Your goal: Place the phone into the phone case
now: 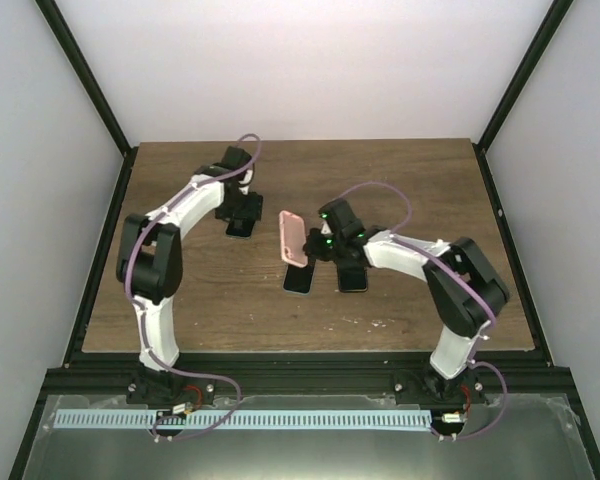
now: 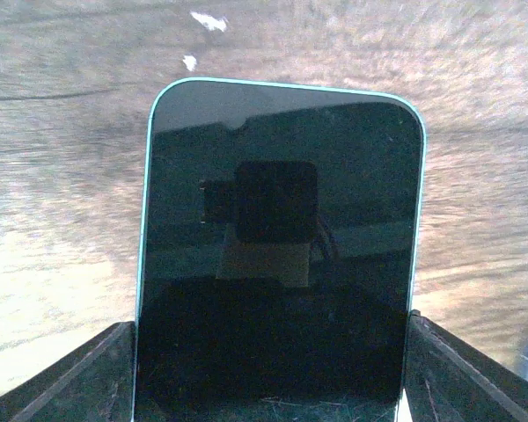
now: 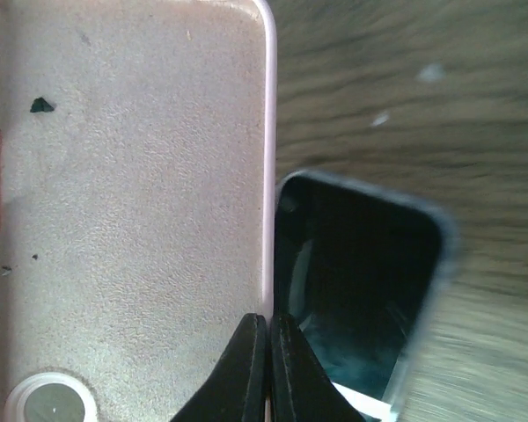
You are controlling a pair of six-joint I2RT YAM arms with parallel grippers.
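Early yet: left pincer (image 2: 271,318) clamped across phone (image 2: 277,220), right pincer (image 3: 269,330) pinching pink case (image 3: 132,220) rim; phone outside case, insertion left.

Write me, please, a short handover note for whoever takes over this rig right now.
Left claw: straddles the teal-edged phone, screen up, held above the table.
Right claw: shut on the side rim of the pink case; a second dark phone lies beside it.
Done: case pinched, empty.
Left: bring over the teal-edged phone, seat it in the case.
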